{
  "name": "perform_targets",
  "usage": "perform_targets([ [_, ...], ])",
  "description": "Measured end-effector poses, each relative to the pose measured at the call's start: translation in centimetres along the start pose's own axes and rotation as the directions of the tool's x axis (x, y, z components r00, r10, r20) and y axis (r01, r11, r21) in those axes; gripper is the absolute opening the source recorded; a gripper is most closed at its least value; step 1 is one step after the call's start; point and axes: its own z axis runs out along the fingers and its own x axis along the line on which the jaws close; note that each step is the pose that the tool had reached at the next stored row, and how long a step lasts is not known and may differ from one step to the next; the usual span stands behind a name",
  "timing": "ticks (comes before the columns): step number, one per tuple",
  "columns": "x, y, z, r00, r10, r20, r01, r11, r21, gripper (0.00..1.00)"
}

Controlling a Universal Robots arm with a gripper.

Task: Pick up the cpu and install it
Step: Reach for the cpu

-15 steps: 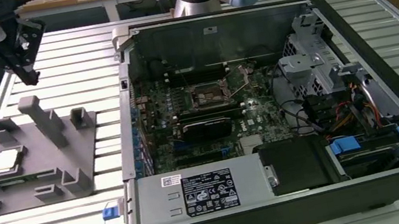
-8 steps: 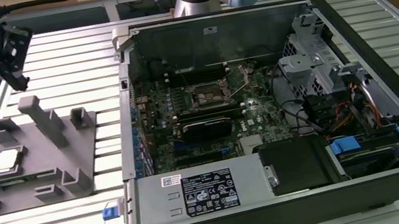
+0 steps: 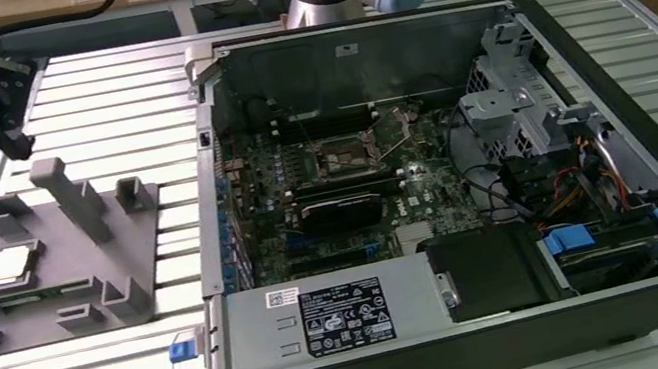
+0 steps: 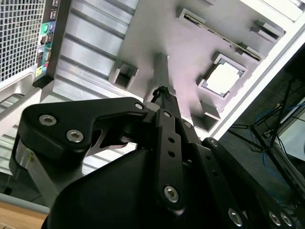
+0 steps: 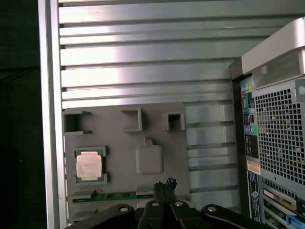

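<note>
Pincer (image 5: pixel 165 184) — closed, empty — cpu (image 5: pixel 89 166) apart

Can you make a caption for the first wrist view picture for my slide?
The claw hovers over the grey holder, where the cpu sits in a square pocket.

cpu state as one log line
cpu: in grey holder pocket | end effector: shut, empty, over holder | install: not done
</note>
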Motion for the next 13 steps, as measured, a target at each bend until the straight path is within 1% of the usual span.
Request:
perform_targets([
  [7, 1.55, -0.23, 1.09, 1.0000, 0.000, 0.0000, 0.000, 1.0000, 0.0000, 0.11],
  [13, 2.45, -0.75, 1.93, 1.0000, 0.000, 0.0000, 0.000, 1.0000, 0.0000, 0.11],
])
